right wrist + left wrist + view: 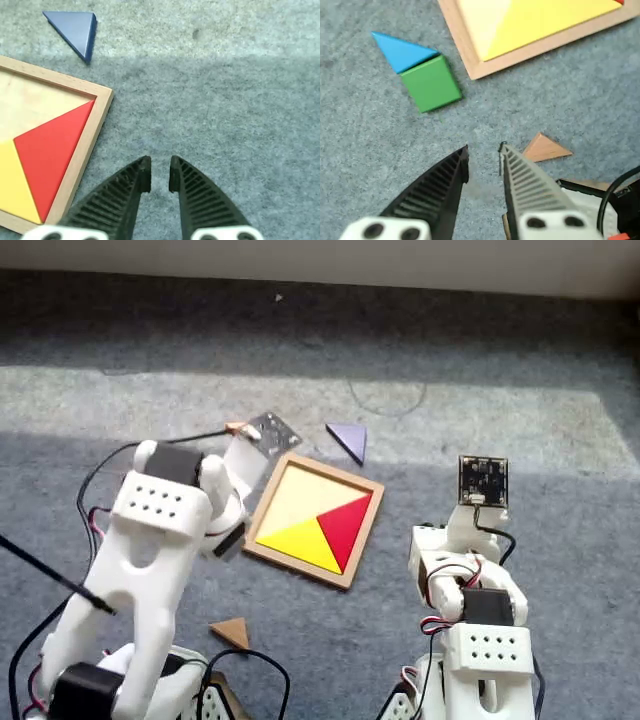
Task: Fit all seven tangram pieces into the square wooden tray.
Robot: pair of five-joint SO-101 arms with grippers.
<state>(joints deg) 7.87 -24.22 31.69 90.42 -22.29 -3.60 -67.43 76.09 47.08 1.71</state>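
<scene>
The square wooden tray (362, 540) lies mid-table and holds a yellow triangle (298, 542) and a red triangle (345, 523); the rest of its floor is pale. In the left wrist view, a blue triangle (402, 50) touches a green square (431, 82) just off the tray's corner (475, 67). A small brown triangle (545, 148) lies beside my left gripper (484, 150), which is open and empty over the carpet. My right gripper (159, 170) is open by a narrow gap and empty, just off the tray's rim (95, 125). A purple triangle (348, 440) lies beyond the tray.
The left arm (160, 520) stands to the tray's left and hides the blue and green pieces in the high view. The right arm (470, 580) stands to the tray's right. A small orange bit (236, 427) shows behind the left arm. Grey carpet covers the table.
</scene>
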